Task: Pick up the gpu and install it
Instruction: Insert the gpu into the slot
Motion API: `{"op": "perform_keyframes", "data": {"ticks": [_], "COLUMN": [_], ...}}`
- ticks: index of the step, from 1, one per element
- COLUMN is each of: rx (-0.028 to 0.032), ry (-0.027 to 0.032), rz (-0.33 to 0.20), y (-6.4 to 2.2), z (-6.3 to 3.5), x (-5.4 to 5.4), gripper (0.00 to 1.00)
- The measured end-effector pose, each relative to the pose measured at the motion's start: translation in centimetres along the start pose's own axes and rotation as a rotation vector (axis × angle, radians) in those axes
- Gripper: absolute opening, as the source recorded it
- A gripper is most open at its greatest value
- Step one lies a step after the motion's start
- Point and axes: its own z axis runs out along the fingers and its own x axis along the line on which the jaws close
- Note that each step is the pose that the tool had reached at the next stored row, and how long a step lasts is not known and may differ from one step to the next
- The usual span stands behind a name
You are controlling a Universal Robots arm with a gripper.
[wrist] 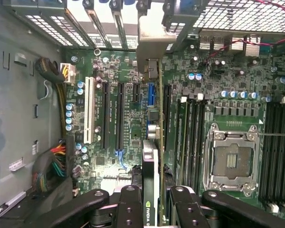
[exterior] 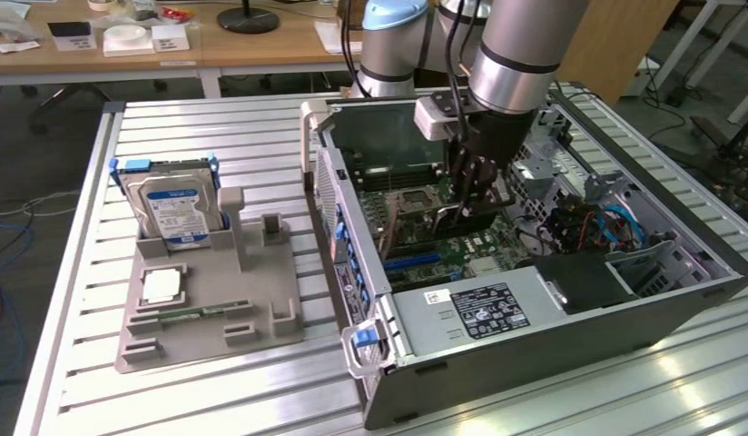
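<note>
The gpu (wrist: 151, 166) is a thin card seen edge-on in the wrist view, with a black cooler and a pale metal end bracket (wrist: 154, 42). My gripper (wrist: 154, 197) is shut on it, one black finger (wrist: 129, 202) on each face. The card hangs over the green motherboard (wrist: 228, 95), in line with the expansion slots beside the blue slot (wrist: 150, 95). In the exterior view my gripper (exterior: 477, 186) reaches down into the open computer case (exterior: 349, 227), with the gpu (exterior: 468, 218) dark below it, just above the board. Whether its edge touches a slot I cannot tell.
The power supply (exterior: 483, 309) fills the case's near end, and coloured cables (exterior: 592, 227) lie at the exterior view's right. A CPU socket (wrist: 232, 161) sits beside the slots. Outside the case, a grey holder (exterior: 217, 300) carries a hard drive (exterior: 174, 204).
</note>
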Motion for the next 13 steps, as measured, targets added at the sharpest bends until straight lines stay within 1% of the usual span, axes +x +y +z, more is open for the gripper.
{"op": "perform_keyframes", "data": {"ticks": [5, 8, 13], "rx": [-0.0001, -0.0002, -0.0001], "ry": [0.0, 0.0018, 0.0018], "rz": [-0.005, -0.006, -0.006], "y": [0.26, 0.28, 0.63], "z": [0.37, 0.38, 0.57], "x": [0.0, 0.0, -0.07], "gripper": [0.27, 0.27, 0.27]}}
